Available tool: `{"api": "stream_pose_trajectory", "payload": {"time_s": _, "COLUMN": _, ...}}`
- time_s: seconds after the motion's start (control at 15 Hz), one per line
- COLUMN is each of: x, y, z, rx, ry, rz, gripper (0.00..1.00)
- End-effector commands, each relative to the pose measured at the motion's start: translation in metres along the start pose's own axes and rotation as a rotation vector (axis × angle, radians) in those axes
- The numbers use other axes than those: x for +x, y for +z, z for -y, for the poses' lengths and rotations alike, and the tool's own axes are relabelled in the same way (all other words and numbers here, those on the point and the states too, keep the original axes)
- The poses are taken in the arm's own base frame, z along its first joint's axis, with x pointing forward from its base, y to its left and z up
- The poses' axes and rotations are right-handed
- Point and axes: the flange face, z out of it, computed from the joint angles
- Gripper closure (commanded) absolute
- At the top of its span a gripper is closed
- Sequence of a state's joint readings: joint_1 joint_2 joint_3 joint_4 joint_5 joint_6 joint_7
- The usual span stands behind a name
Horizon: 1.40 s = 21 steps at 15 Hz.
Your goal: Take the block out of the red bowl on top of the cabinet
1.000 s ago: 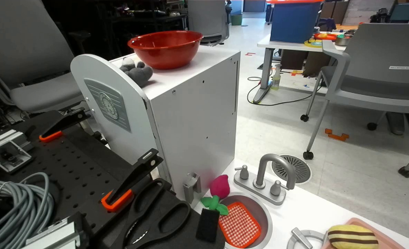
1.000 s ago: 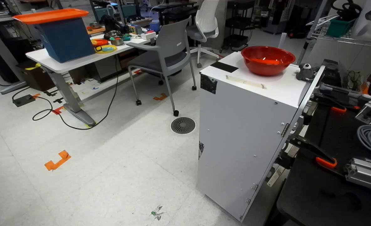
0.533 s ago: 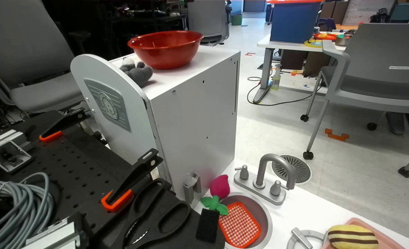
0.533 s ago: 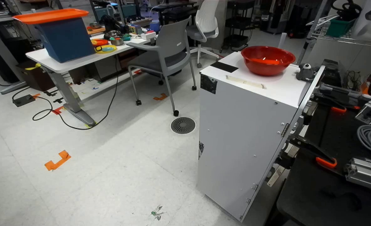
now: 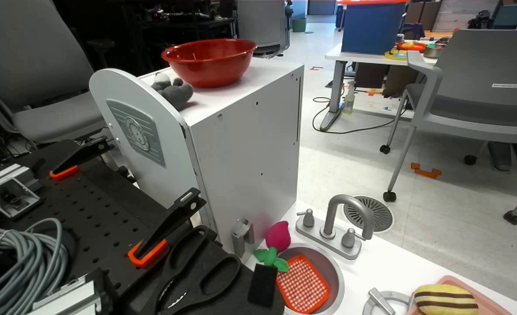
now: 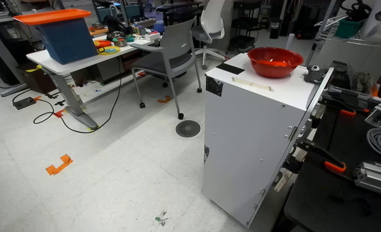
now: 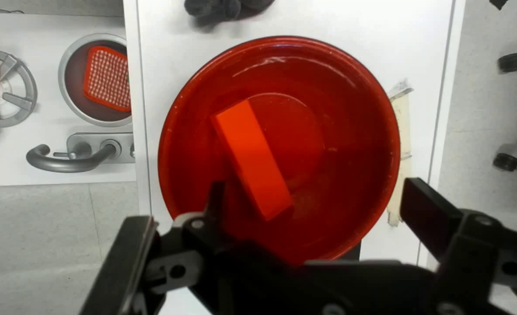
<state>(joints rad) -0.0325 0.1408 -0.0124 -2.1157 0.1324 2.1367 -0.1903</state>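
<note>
Orange-red block (image 7: pixel 255 161) lies inside red bowl (image 7: pixel 354 118); probably light, stiff. Jaws stand wide, empty. Best hold: long sides, mid-length.

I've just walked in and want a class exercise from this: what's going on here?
A robot's fingers are open above the red bowl, holding nothing. The bowl sits on top of the white cabinet; the orange-red block lies inside the bowl, not yet taken out. A grey toy sits beside the bowl.
</note>
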Motion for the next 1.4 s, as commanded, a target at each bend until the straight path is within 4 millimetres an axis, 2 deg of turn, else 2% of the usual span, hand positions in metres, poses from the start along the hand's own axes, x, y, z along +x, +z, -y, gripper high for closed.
{"api": "stream_pose_trajectory", "payload": {"time_s": 0.0, "x": -0.002, "y": 0.002, "z": 0.004, "rx": 0.004, "ry": 0.014, "rz": 0.038, "gripper": 0.00}}
{"api": "stream_pose_trajectory", "payload": {"time_s": 0.87, "x": -0.014, "y": 0.023, "z": -0.018, "rx": 0.024, "ry": 0.092, "rz": 0.022, "gripper": 0.00}}
{"api": "stream_pose_trajectory", "payload": {"time_s": 1.33, "x": -0.003, "y": 0.035, "z": -0.043, "rx": -0.005, "ry": 0.121, "rz": -0.070, "gripper": 0.00}}
